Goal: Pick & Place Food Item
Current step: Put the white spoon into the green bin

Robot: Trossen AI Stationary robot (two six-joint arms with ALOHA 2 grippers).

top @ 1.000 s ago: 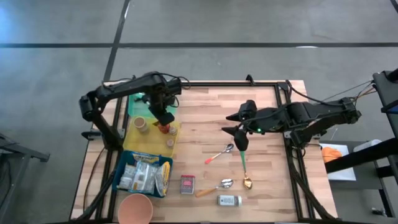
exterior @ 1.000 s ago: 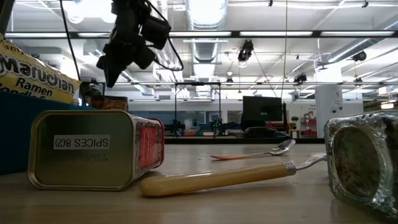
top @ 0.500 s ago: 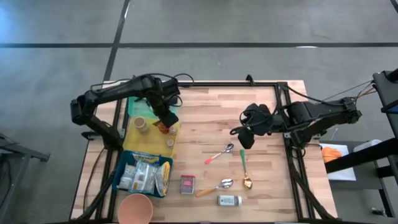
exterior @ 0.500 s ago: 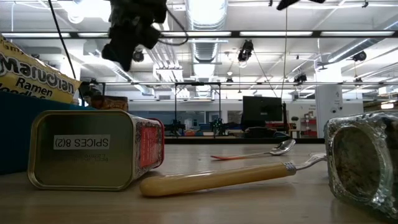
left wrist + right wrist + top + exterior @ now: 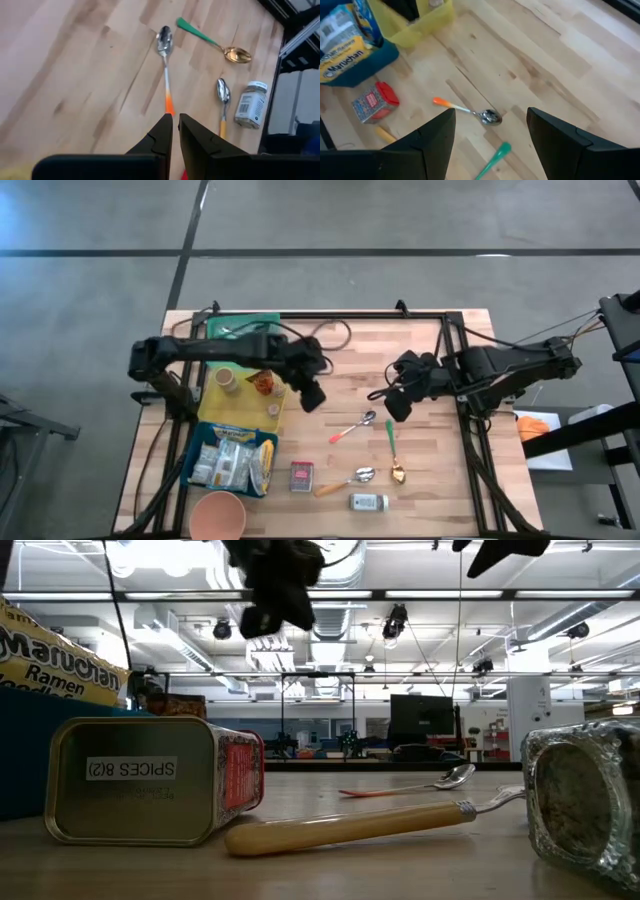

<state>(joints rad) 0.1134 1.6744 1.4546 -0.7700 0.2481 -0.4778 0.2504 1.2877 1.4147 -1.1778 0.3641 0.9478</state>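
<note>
A blue bin [image 5: 198, 442] near the table's left front holds ramen packets [image 5: 232, 462]. Beyond it, a yellow tray [image 5: 240, 402] carries a small cup [image 5: 225, 378] and a red-orange item [image 5: 262, 384]. A spice tin [image 5: 301, 476] lies on its side on the wood. My left gripper [image 5: 312, 398] hangs shut above the bare table just right of the tray, with nothing in it; its fingers point toward the orange-handled spoon [image 5: 165, 65]. My right gripper [image 5: 390, 408] hovers open above the spoons [image 5: 470, 111] and is empty.
Three spoons lie right of centre: orange-handled [image 5: 352, 426], green-handled [image 5: 392, 448], wooden-handled [image 5: 343, 481]. A glass jar [image 5: 369, 502] lies near the front edge, a pink bowl [image 5: 218, 515] at the front left, a green tray [image 5: 245, 328] at the far left.
My left gripper has swung from above the yellow tray toward the table's right, out over the bare wood, tipping its wrist as it went; it stays shut. My right gripper has turned at the wrist over the spoons and stays open.
</note>
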